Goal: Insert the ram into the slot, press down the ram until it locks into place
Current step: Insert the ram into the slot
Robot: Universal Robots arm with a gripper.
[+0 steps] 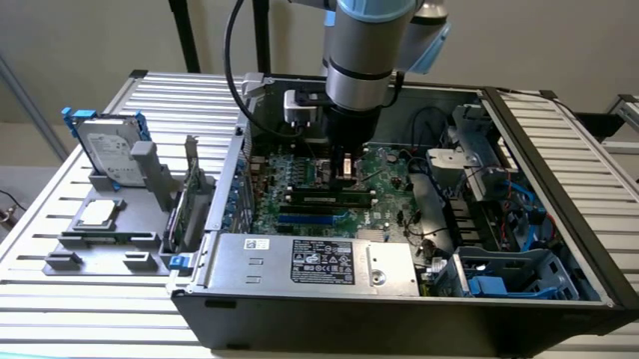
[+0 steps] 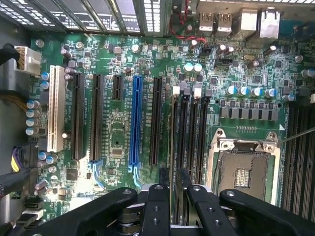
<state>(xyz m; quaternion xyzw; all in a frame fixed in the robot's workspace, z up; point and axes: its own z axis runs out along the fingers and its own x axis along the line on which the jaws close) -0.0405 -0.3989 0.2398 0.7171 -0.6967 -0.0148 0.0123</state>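
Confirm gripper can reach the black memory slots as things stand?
Likely yes. The gripper hangs open just over the black memory slots, the case is open on top, and nothing visible crosses between fingers and sockets.

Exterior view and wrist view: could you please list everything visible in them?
open black computer case: one, black, on the slatted metal table.
large green motherboard: one, green, inside the case.
long black memory sockets: several, black, white clips, parallel.
thin green ram stick: one, green, along a memory socket, near the gripper.
long blue expansion slot: one, blue, among black slots.
silver power supply box: one, silver, inside the case.
silver hard drive: one, silver, grey fixture, exterior view's left.
gripper: one, black, open, over the memory sockets.
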